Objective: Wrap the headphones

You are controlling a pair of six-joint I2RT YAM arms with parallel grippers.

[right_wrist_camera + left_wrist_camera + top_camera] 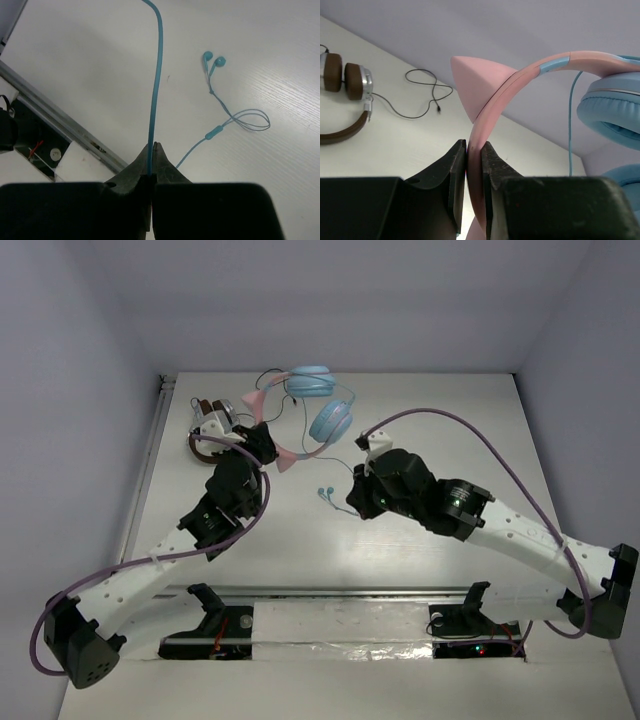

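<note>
While your left pincer (473,150) clamps the headphones (615,110) by the headband (530,70) | your right pincer (152,149) pinches their cable (159,65).

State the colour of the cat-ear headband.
Pink: the headband shows best in the left wrist view.

Soft, even, fairly bright light falls from above; the white desk (320,550) shows a patch of streaky glare and only faint, blurred shadows. The walls (350,300) take a lavender cast. In the wrist views the left gripper (474,150) and right gripper (151,150) are near-black, underexposed masses, and the headphones (490,100) nearest the lens look slightly soft.
</note>
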